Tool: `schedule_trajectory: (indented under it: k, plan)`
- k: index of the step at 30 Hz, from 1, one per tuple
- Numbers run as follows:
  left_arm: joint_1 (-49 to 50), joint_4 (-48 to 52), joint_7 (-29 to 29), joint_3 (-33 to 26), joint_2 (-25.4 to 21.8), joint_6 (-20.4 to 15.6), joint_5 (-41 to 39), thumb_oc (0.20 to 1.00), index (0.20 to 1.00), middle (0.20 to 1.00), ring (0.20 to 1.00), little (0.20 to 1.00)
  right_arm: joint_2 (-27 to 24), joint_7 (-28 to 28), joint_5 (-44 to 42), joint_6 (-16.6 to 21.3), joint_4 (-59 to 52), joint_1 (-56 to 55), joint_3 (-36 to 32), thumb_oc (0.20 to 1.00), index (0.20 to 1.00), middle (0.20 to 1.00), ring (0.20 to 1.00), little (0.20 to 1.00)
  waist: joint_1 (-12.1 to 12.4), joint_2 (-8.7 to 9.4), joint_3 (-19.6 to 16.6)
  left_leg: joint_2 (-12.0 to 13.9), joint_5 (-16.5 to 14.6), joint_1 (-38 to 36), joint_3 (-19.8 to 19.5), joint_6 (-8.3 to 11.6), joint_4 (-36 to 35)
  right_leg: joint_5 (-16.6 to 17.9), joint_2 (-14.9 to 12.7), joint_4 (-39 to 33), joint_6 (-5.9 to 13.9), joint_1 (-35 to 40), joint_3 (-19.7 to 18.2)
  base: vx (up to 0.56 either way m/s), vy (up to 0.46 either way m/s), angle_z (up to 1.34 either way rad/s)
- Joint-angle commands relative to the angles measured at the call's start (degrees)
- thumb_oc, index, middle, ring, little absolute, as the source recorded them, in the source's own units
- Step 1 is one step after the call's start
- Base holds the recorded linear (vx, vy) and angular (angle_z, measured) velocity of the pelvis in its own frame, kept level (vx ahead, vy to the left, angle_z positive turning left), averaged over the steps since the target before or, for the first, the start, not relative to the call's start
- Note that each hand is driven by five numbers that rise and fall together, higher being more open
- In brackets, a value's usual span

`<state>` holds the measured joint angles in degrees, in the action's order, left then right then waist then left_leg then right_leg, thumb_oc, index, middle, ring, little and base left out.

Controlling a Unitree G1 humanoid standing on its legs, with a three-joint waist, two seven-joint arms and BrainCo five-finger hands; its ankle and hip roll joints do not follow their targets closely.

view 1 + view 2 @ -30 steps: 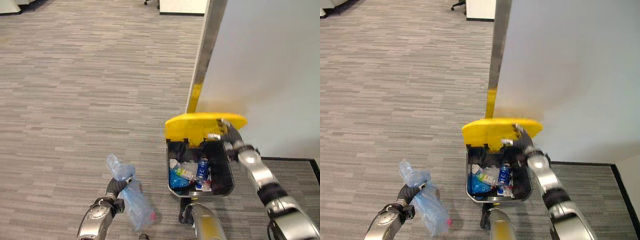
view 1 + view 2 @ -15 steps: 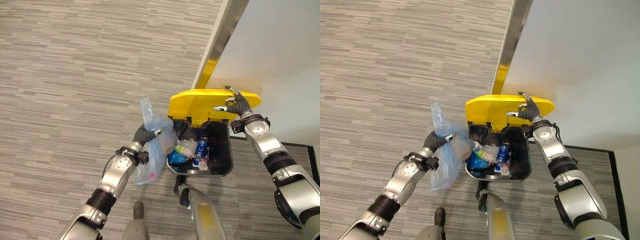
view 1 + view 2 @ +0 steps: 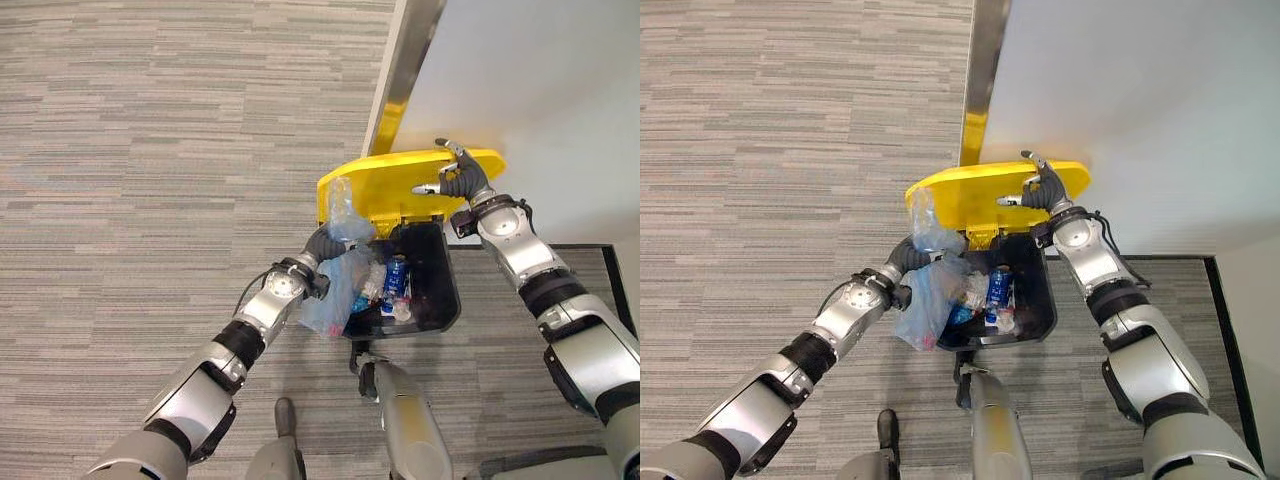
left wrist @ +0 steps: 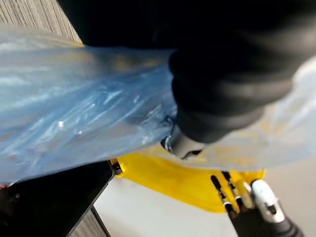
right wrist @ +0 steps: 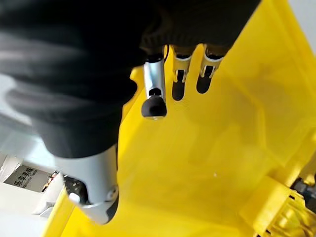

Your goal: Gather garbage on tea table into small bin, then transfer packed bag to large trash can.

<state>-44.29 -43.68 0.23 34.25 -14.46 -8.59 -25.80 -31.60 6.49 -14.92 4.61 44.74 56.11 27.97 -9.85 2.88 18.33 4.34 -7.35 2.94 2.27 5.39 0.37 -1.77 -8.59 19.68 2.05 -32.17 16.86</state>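
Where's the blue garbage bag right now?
The blue garbage bag hangs from the left hand at the left rim of the open black trash can, below its raised yellow lid.

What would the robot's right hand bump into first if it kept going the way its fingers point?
Probably the yellow lid of the black trash can: the right hand points its straight fingers at the lid's underside, seemingly touching it already.

The bag [image 3: 338, 285] is hanging from the left hand [image 3: 322, 243], at the near left rim of the trash can [image 3: 448, 300]. Beyond that hand, the lid [image 3: 385, 185] is standing raised, with the right hand [image 3: 460, 180] resting against it. Bottles [image 3: 393, 280] are lying inside the can, between both hands.
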Motion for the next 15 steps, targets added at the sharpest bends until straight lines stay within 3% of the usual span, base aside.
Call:
schedule_trajectory:
  k: [1,5,9,11,12,15]
  plan:
    - [-4.37,2.18,0.85,0.72,1.03,-2.81,2.43,0.200,0.200,0.200,0.200,0.200,0.81,1.33,-1.89,0.22,3.02,3.27,1.03,1.000,1.000,1.000,1.000,1.000,0.89,-1.04,-0.83,1.01,-10.12,-9.68,-1.01,-0.70,0.84,15.66,-2.85,-13.90,8.82,-6.58,-6.29,0.01,-0.005,-0.04]
    - [-7.47,0.14,0.95,2.79,3.63,-2.25,4.11,0.200,0.200,0.200,0.200,0.200,1.75,2.15,-2.26,0.59,3.86,5.38,2.39,1.000,1.000,1.000,1.000,1.000,-0.37,-1.84,-1.01,0.78,-9.70,-8.81,-0.55,-0.57,-0.22,15.80,-2.51,-13.75,8.88,-8.59,-6.32,0.01,0.005,-0.05]
    - [-7.86,-6.54,3.14,2.20,3.32,-0.68,11.79,0.200,0.200,0.200,0.200,0.200,1.47,1.89,-1.79,0.60,4.18,5.42,2.99,1.000,1.000,1.000,1.000,1.000,-0.88,-2.19,-1.22,0.73,-9.59,-8.54,-0.62,-0.46,-0.44,15.91,-2.47,-13.51,8.93,-9.41,-6.30,0.02,-0.009,-0.06]
    - [-7.36,-10.56,4.13,2.41,3.65,0.95,19.64,1.000,1.000,1.000,1.000,1.000,0.51,1.93,-1.96,1.03,3.31,4.78,2.88,1.000,1.000,1.000,1.000,1.000,-1.13,-2.49,-0.90,0.69,-9.29,-8.28,-1.04,-0.47,-0.53,15.99,-2.48,-13.49,8.83,-9.90,-6.66,0.00,0.000,0.00]
    - [-7.36,-15.02,6.01,3.20,4.19,2.73,29.11,1.000,1.000,1.000,1.000,1.000,-0.68,2.14,-1.82,1.86,2.13,3.29,2.48,1.000,1.000,1.000,1.000,1.000,-0.93,-2.82,-0.81,0.99,-9.22,-8.33,-1.11,-0.34,-0.81,15.73,-2.10,-13.34,8.69,-10.16,-6.37,0.00,-0.043,0.03]
    - [-6.38,-14.34,5.83,4.09,3.53,3.06,33.86,1.000,1.000,1.000,1.000,1.000,-1.92,1.51,-1.61,1.94,0.21,2.11,2.53,1.000,1.000,1.000,1.000,1.000,-0.98,-2.58,-1.29,0.91,-9.03,-8.37,-1.39,-0.27,-1.18,15.93,-2.32,-13.70,8.63,-10.11,-6.22,0.00,-0.013,0.01]
